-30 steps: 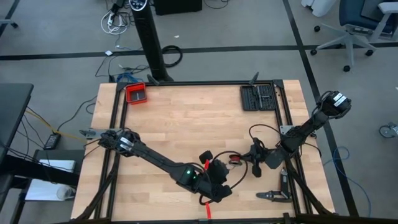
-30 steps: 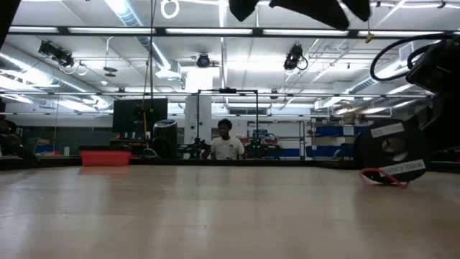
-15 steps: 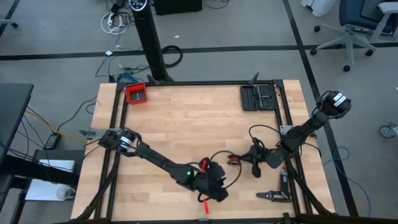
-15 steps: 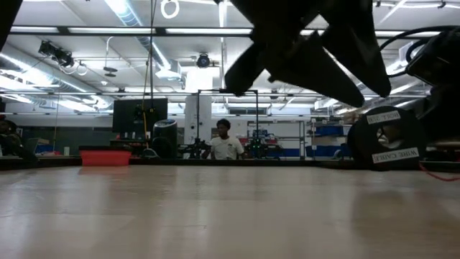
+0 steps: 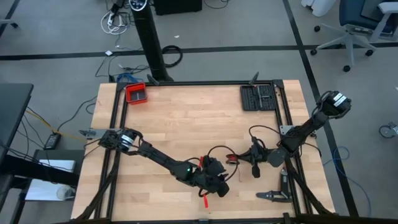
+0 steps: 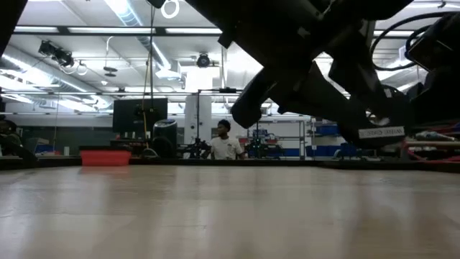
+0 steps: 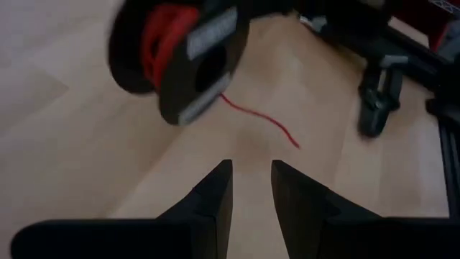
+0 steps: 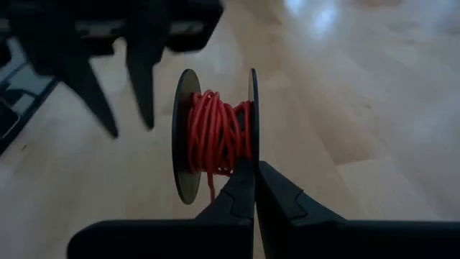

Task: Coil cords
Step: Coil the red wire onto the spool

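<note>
The cord is a thin red wire (image 8: 214,133) wound on a small black spool (image 5: 232,160); a loose tail (image 7: 260,124) trails over the wood. My right gripper (image 8: 253,171), near the table's right edge, is shut on the spool. My left gripper (image 7: 251,167) reaches in from the left and stands open just short of the spool (image 7: 180,54), nothing between its fingers. In the low view the left arm (image 6: 309,57) fills the upper right and partly hides the spool's labelled flange (image 6: 381,133). My right gripper pinches the lower rim of one black flange (image 8: 251,155) between its two fingers, with only the fingertips on it. It comes from the table's right side, slanting a little downward. The spool stands on edge, its axle level; whether it rests on the table I cannot tell.
A red tray (image 5: 135,93) sits at the far left corner and a black tool case (image 5: 258,97) at the far right. Red strips mark my left arm, and a plier-like tool (image 5: 273,195) lies near right. A person (image 6: 224,144) sits in the room behind.
My left gripper has come down toward the table and rolled about its own line, ending low beside the spool; its fingers stay equally apart. In the low view its arm has dropped into the picture in front of the spool.
</note>
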